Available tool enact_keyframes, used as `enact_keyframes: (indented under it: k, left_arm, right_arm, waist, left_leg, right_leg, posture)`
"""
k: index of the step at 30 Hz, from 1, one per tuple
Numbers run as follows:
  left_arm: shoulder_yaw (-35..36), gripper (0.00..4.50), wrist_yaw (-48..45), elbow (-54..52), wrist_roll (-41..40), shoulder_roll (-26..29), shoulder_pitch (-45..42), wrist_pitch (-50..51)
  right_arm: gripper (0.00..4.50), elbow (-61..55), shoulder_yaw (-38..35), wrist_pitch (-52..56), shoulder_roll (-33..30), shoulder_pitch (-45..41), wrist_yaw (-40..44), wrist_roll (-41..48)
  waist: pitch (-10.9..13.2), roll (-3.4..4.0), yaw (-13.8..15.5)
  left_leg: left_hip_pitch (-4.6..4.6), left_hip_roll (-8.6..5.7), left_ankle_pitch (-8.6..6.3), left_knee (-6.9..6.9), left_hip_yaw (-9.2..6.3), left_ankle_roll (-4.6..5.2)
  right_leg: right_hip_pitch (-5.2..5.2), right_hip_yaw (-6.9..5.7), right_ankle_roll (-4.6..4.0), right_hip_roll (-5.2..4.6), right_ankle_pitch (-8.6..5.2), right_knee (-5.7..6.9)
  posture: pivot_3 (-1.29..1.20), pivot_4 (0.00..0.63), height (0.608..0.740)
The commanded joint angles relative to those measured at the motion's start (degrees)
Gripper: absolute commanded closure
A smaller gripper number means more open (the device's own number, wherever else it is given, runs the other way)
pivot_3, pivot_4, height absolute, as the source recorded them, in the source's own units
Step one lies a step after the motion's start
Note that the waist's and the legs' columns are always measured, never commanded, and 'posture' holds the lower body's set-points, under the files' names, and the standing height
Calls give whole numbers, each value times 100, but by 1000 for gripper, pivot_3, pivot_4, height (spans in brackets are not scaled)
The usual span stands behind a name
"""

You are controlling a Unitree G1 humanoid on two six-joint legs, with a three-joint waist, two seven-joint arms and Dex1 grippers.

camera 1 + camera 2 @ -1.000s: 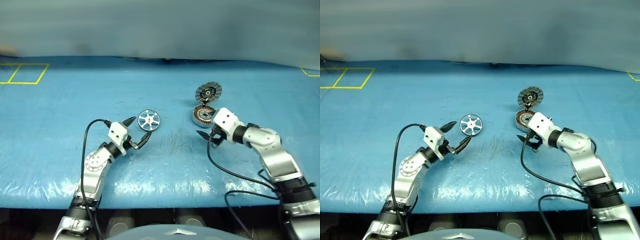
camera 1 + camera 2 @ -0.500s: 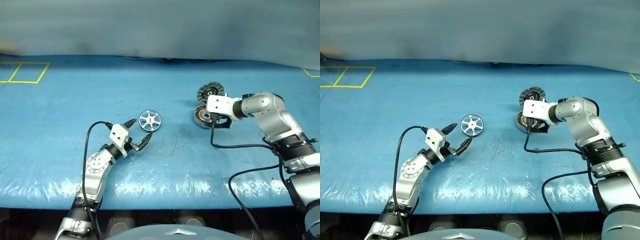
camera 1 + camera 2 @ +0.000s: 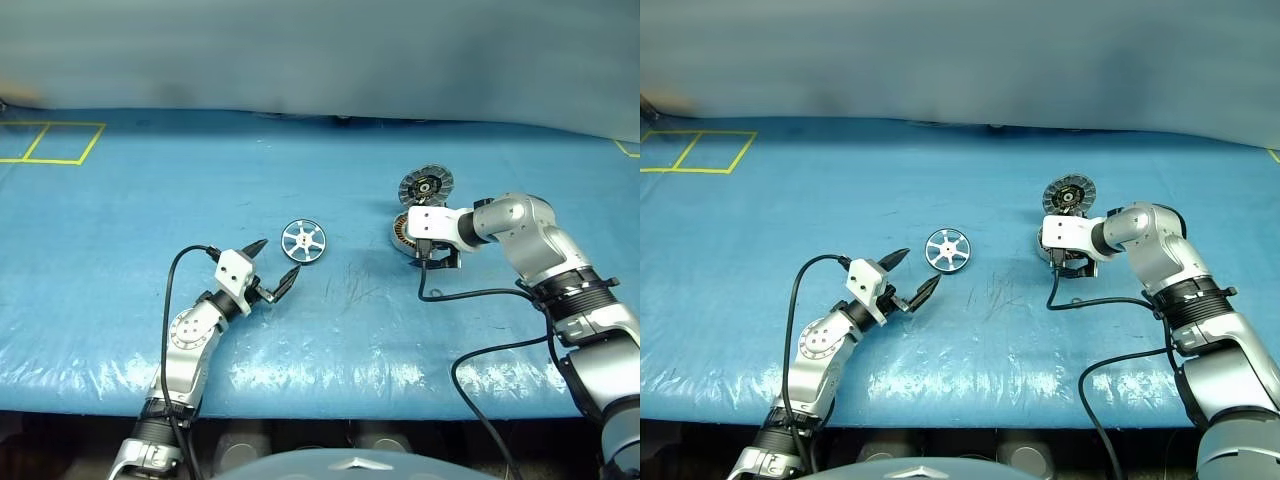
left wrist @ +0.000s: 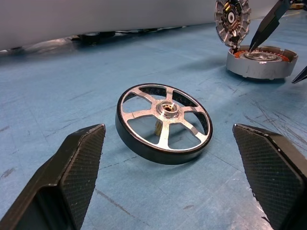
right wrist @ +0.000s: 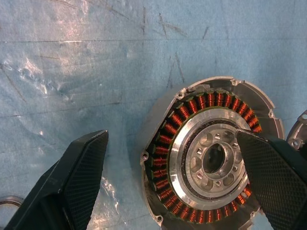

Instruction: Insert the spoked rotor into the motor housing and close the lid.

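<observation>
The spoked rotor (image 3: 302, 240) lies flat on the blue table, a silver wheel with a dark rim. My left gripper (image 3: 278, 259) is open just short of it; in the left wrist view the rotor (image 4: 164, 122) lies a little ahead of the two fingers (image 4: 79, 165). To the right stands the motor housing (image 3: 401, 231), its copper windings (image 5: 165, 139) showing. The lid (image 3: 425, 186) stands upright at its far side, dark face towards me. My right gripper (image 3: 437, 254) hangs open over the housing, pointing down, one finger (image 5: 268, 175) above its centre, nothing held.
The table (image 3: 330, 330) is covered in blue sheeting, with its front edge close to me. Yellow tape squares (image 3: 50, 141) mark the far left corner. Black cables (image 3: 480, 294) trail from both wrists over the near part of the table.
My right arm has swung up and over the housing, and its gripper has turned from nearly level to pointing down at it. The left arm and the rotor have stayed put.
</observation>
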Motion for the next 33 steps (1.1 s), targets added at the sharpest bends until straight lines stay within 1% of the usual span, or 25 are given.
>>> enact_keyframes:
  k: [1,14,23,33]
  left_arm:
    - [-18,0,-26,-224,-1,-3,-54,-79]
    - [-73,0,-57,-130,-1,-16,-85,-85]
    - [-71,0,-103,-107,-3,-10,-103,-74]
    - [-61,0,-119,-70,8,-22,-121,-82]
  right_arm:
    - [31,-42,-162,-54,-78,51,-9,-1]
    - [31,-303,-359,80,-210,347,-20,53]
    - [31,-607,-675,237,-250,501,-102,222]
    - [31,-517,-534,275,-183,664,-44,128]
  waist:
    - [0,0,2]
    - [0,0,35]
    - [0,0,20]
    - [0,0,6]
  left_leg:
    - [0,0,0,0,0,0]
    - [0,-3,0,2,-1,0]
    - [0,-4,0,4,-1,0]
    - [1,-3,0,5,-1,0]
  right_leg:
    - [0,0,0,0,0,0]
    - [3,-2,0,-3,0,0]
    - [4,-2,1,-3,1,1]
    - [4,-2,1,-3,1,2]
  posture:
    - [0,150,740]
    - [0,150,740]
    - [0,150,740]
    - [0,150,740]
